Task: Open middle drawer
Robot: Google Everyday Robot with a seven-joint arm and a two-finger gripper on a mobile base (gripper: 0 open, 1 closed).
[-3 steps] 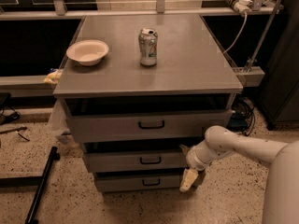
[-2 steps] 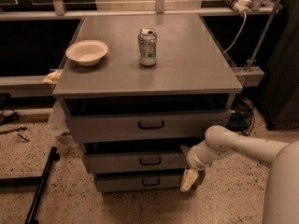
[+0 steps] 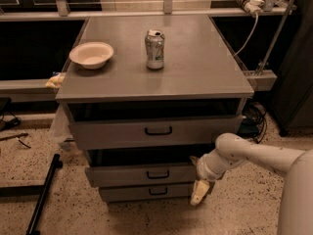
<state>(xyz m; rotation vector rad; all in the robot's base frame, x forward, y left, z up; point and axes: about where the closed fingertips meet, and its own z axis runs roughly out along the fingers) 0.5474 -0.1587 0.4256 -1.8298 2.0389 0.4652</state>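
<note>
Low to the right of the middle drawer (image 3: 132, 175), pincer (image 3: 198, 195) is hanging, spread wide | drawer is sitting second under worktop (image 3: 195, 67) | rigid metal, probably gliding heavily; small black handle (image 3: 158, 174) is offering the hold

A: How much of the middle drawer (image 3: 142, 174) shows?

B: Its right end is hidden behind the arm (image 3: 254, 155). The gripper (image 3: 199, 192) hangs just below there, by the right corner of the lowest drawer (image 3: 127, 194). The middle drawer's inside is lost in shadow under the top drawer (image 3: 112, 132).

A: And the arm itself?

B: Cut off by the right edge.

A: Elsewhere?

B: The label on the can (image 3: 155, 49) is too blurred to read. A yellowish thing (image 3: 55, 81) at the left is half covered by the cabinet top (image 3: 195, 67); its kind cannot be told. The black pole (image 3: 41, 195) runs off the bottom edge.
</note>
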